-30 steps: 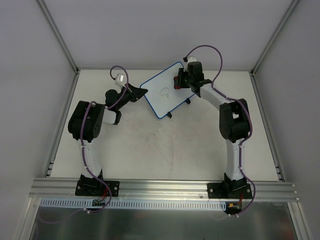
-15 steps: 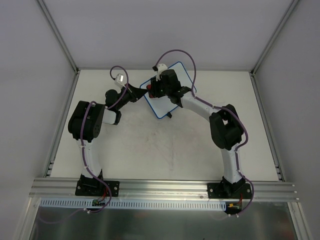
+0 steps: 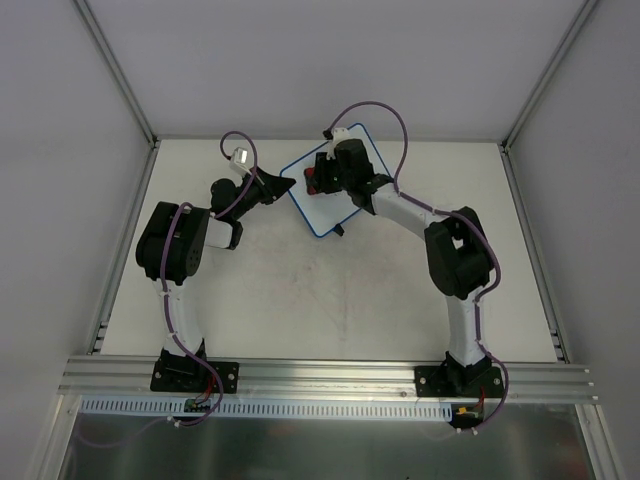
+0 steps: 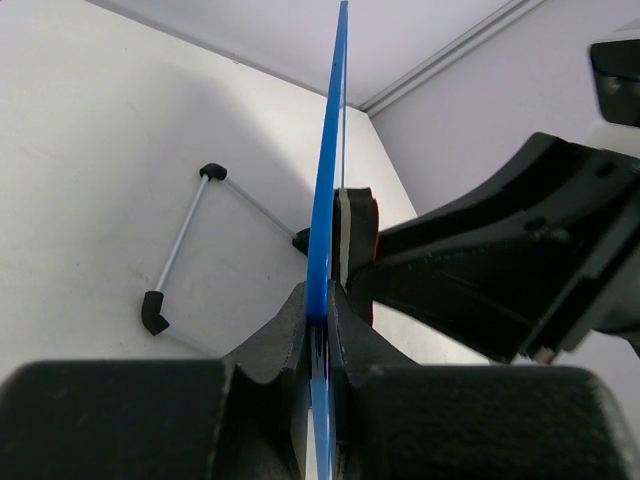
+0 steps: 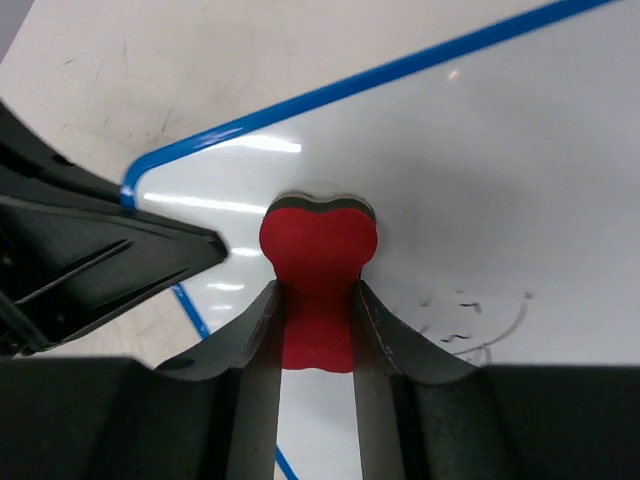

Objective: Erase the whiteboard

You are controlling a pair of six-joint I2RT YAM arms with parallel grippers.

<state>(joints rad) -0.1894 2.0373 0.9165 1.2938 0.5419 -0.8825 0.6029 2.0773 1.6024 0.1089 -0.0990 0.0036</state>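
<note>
Clamp: left fingers are clenched on the blue rim of the whiteboard at its left corner. Edge-on in the left wrist view, the rim sits right in the slot between them. Reads as bracing: the board appears propped at an angle on its wire leg with black feet, far-centre on the desk. Without that clamp it would likely slide or tip under wiping pressure.

Tool: right fingers grasp the red bone-shaped eraser by its waist, wider lobe sticking out front. That way the pad leads and the fingers are clear of the surface. In the left wrist view the eraser's felt side lies flat against the writing face, just beyond the clamp, so the push goes into a supported part of the board.

The eraser sits near the clamped corner, just beside the left fingers. Faint black doodle strokes show to its right in the right wrist view, not under the pad.

My read: mid-wipe, not finished; the next pass has to cover those strokes. Risk: both sets of fingers are close, so a stroke toward the corner could collide.
</note>
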